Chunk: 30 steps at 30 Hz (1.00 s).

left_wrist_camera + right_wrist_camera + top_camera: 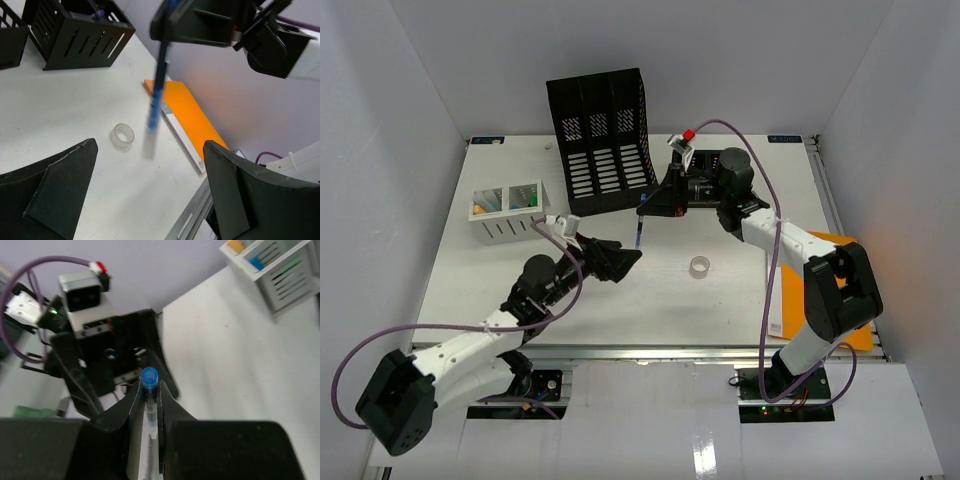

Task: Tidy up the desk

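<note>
A blue pen [638, 232] hangs nearly upright over the middle of the white desk [720, 320], with my right gripper [650, 205] shut on its upper end. The right wrist view shows the pen's blue cap [149, 376] sticking out just past the two fingers. My left gripper [620, 258] is just below and to the left of the pen, open wide. In the left wrist view the pen [159, 85] dangles ahead of the spread fingers [65, 180], touching neither of them.
A black file organizer [603, 140] stands at the back centre. A white slotted pen holder [508, 210] sits at the left. A clear tape roll [700, 267] lies mid-desk, and an orange notebook [855, 335] lies along the right edge.
</note>
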Motion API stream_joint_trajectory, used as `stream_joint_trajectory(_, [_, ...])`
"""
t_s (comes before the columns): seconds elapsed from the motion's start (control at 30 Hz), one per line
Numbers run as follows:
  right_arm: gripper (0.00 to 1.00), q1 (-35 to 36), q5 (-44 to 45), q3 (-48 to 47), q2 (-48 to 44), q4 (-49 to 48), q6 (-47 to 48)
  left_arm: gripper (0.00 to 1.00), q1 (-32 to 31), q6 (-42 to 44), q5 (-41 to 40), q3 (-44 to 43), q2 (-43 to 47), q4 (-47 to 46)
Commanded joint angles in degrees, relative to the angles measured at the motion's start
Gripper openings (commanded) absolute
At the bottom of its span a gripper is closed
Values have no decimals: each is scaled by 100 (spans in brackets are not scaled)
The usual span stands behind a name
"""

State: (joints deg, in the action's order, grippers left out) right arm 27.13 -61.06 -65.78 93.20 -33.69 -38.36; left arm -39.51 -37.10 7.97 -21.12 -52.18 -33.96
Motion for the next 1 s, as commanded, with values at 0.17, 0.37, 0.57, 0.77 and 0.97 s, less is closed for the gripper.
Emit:
stream_joint_trajectory(0.17, [8, -928, 1293, -1672, 318, 2727, 3375, 98, 13, 341, -96, -135, 1753, 2182])
stream_joint_trajectory(0.37, [8, -1449, 2530, -2672, 838, 2783, 3696, 98, 13, 110, -199, 52, 2705, 3207])
stream_joint_trajectory(0.57, [8, -1640, 2986, -3390, 1430, 2745, 3810, 98, 13, -140, -278, 125, 3197, 3705])
stream_joint_trajectory(0.77, [8, -1649, 3118, -3644, 1948, 2675, 4047, 98, 13, -289, -260, 73, 3187, 4020])
stream_joint_trajectory(0.97, [8, -1649, 3124, -3605, 2243, 2621, 4114, 98, 11, -338, -230, 64, 3055, 4078])
